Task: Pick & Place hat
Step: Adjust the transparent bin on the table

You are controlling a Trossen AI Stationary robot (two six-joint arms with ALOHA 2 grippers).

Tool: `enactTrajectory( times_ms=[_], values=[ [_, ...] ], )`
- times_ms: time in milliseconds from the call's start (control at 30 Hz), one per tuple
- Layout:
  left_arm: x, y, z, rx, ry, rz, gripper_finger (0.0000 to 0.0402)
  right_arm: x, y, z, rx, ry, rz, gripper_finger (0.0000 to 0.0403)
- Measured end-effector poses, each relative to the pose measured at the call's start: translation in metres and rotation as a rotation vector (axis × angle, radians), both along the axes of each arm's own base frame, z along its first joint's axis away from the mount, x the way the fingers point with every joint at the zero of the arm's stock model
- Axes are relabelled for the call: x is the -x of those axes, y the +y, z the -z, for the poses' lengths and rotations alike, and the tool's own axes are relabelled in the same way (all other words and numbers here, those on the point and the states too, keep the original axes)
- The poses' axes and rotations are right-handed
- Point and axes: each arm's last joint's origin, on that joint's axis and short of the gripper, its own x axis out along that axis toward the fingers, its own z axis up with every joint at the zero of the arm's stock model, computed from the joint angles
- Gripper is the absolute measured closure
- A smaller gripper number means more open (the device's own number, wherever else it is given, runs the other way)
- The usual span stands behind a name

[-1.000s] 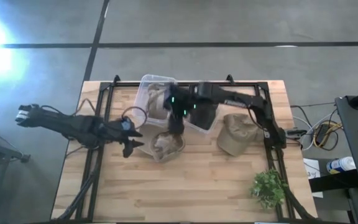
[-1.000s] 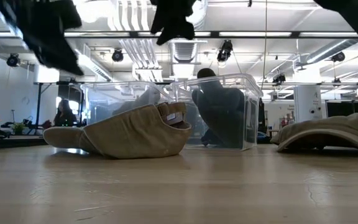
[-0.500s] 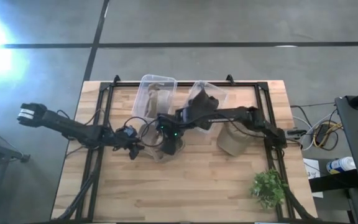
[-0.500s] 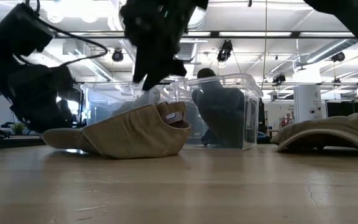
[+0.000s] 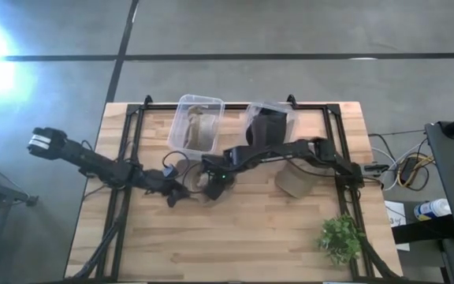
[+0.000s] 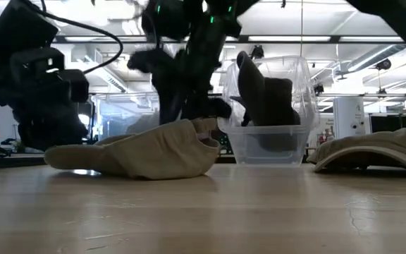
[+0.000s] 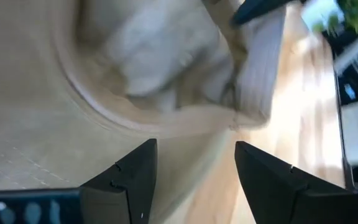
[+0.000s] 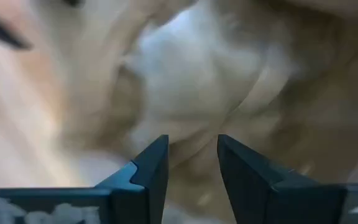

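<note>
A tan hat (image 6: 143,149) lies upside down on the table, brim end toward the left edge, and is largely covered by both grippers in the high view (image 5: 199,182). My left gripper (image 5: 176,193) (image 6: 48,120) is low at the brim end. It is open, with the brim edge (image 7: 191,124) between its fingers (image 7: 196,146). My right gripper (image 5: 213,180) (image 6: 189,106) reaches down from above at the hat's crown end. It is closed, at the pale inside (image 8: 197,68) of the hat (image 8: 192,140). My left gripper slants down from the table's left, its open fingers either side of the hat's brim edge (image 7: 191,124); whether they touch it I cannot tell. My right gripper points down over the hat's open inside near its rim (image 6: 204,127); whether it touches I cannot tell.
Two clear bins stand at the far edge. One holds a tan hat (image 5: 198,126), the other a dark hat (image 5: 270,126) (image 6: 266,106). A second tan hat (image 5: 294,180) (image 6: 376,149) lies to the right. A small plant (image 5: 340,237) is near the right front corner. Black frame rails (image 5: 124,158) run along the sides.
My right gripper has swung from over the bins toward the near side and come down at the hat's crown end. My left gripper has moved right and down to the brim. In the low view the bin with the dark hat now stands farther right and taller.
</note>
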Motion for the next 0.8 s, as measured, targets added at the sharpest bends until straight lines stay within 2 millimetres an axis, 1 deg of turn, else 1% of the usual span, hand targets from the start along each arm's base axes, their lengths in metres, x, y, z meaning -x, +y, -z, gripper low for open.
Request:
enactTrajectory(
  times_ms=[67,133,167,267,333,467,600,800],
  values=[
    [-0.001,-0.003,-0.001,0.005,0.004,0.047,0.0193,-0.002,0.005,-0.009,-0.033,-0.023,-0.01,0.0271],
    [-0.002,-0.005,-0.003,0.003,-0.005,0.084,0.0193,-0.005,0.009,-0.02,-0.021,-0.057,-0.02,0.0271],
    [-0.003,-0.006,-0.005,-0.003,-0.012,0.096,0.0193,-0.006,0.01,-0.029,0.001,-0.083,-0.023,0.0271],
    [-0.005,-0.006,-0.008,-0.011,-0.027,0.104,0.0193,-0.008,0.01,-0.061,0.061,-0.172,-0.026,0.0271],
    [-0.006,-0.007,-0.01,-0.01,-0.035,0.102,0.0193,-0.007,0.009,-0.073,0.081,-0.191,-0.026,0.0273],
    [-0.006,-0.007,-0.01,-0.008,-0.03,0.099,0.0193,-0.008,0.006,-0.08,0.13,-0.184,-0.013,0.0272],
    [-0.006,-0.006,-0.009,-0.009,-0.022,0.099,0.0193,-0.007,0.005,-0.098,0.16,-0.23,-0.035,0.0271],
    [-0.006,-0.006,-0.008,-0.011,-0.018,0.098,0.0193,-0.004,0.004,-0.101,0.189,-0.2,-0.087,0.0275]
  ],
)
